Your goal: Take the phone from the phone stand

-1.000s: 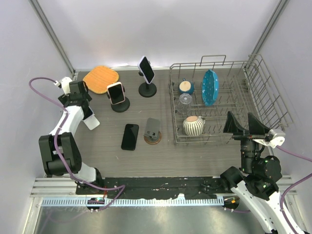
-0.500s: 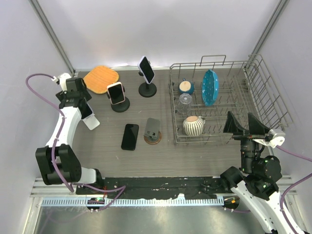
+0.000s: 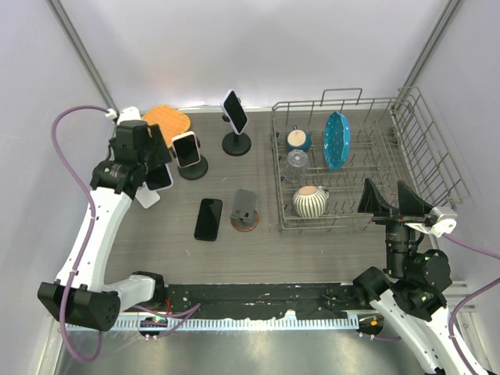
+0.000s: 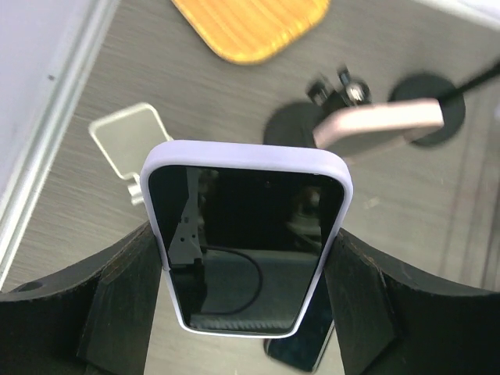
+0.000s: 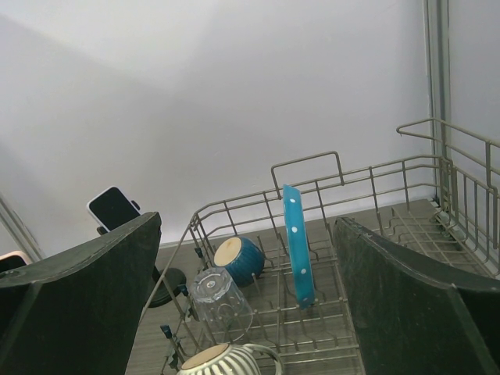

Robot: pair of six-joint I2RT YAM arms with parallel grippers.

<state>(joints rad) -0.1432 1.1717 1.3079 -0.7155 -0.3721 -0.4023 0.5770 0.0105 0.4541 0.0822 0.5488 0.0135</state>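
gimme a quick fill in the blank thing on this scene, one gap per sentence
1. The left tool is shut on a ___.
2. The white stand is ___.
3. The teal plate stands ___ in the dish rack.
4. The right tool is ___, holding nothing.

Missing: phone; empty; upright; open

The phone [image 4: 246, 238] has a glossy, reflective black screen in a smooth matt pale-lilac case. The table [image 3: 312, 250] is matt grey wood-grain. The dish rack [image 3: 428, 148] is bare metal wire. The tumbler [image 5: 221, 305] is clear and glossy. The orange mat [image 4: 250, 27] looks finely ribbed.
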